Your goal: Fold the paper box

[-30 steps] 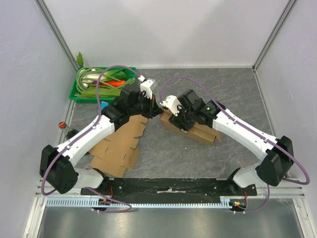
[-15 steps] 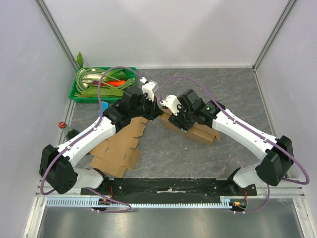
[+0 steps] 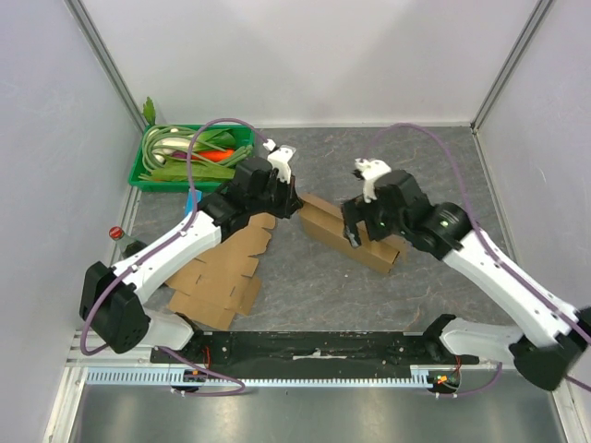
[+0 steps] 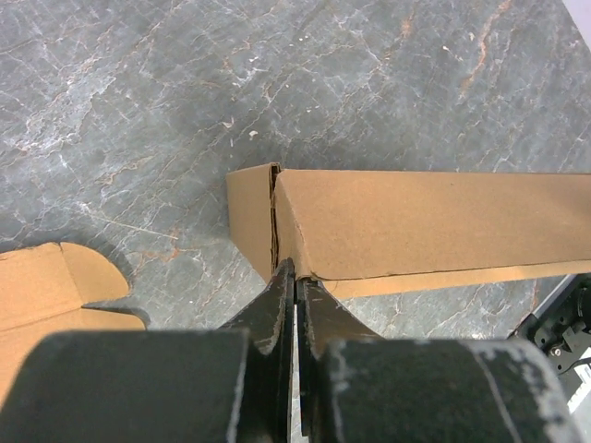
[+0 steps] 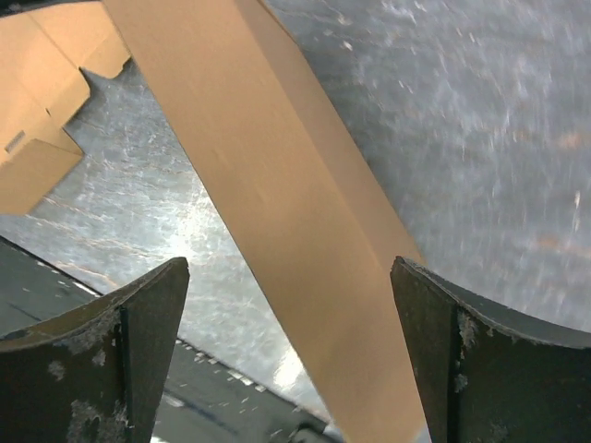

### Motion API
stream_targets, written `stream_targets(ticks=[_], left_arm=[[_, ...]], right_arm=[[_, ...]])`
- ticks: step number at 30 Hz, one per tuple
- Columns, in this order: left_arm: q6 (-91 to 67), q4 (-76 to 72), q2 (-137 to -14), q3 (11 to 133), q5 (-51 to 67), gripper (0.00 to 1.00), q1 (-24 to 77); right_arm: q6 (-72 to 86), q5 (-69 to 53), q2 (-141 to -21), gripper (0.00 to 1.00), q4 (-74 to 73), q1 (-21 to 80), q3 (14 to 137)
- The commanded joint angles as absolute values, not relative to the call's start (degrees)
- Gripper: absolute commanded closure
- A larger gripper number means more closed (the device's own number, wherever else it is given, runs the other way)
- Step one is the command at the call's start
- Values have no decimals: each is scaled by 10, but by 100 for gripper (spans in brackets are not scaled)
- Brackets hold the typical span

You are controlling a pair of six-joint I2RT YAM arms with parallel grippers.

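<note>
folded-up box [image 3: 325, 221] hangs above mid tabletop. left gripper [image 4: 294, 277], fingers pressed together, holds the corner of its end. right gripper [image 5: 286, 269] hangs spread wide above its middle, gripping nothing. likely step: closing the end flap, so next the right should lower to steady it.

The long brown paper box [image 3: 323, 221] hangs in the air slantwise, held at one end (a narrow seam gapes at one end).
</note>
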State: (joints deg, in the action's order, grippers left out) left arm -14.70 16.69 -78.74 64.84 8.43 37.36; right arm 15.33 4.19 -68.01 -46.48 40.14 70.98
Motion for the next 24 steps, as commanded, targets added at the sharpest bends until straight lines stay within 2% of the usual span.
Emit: stream_targets(ticks=[1,7,12,18,21,22,24], left_arm=[[-163,208,-805,691,55,98,374],[-168,249,-832,737,55,98,374],[-173,253,-843,746,59,98,376],[-174,253,-846,746,59,98,379],[-174,253,-845,746,55,98,381],[-173,253,-844,747,54,98,381],[-171,253,-845,749,52,98,381]], right_arm=[[351,116,-590,2,-565,399,680],[432,110,-535,2,-668,399,691],[431,88,-523,2,-703,399,680],[419,206,-549,2,-764,400,740],[421,235,-541,20,-740,399,716],[421,232,-541,37,-720,399,704],[417,214,-545,40,-702,400,691]])
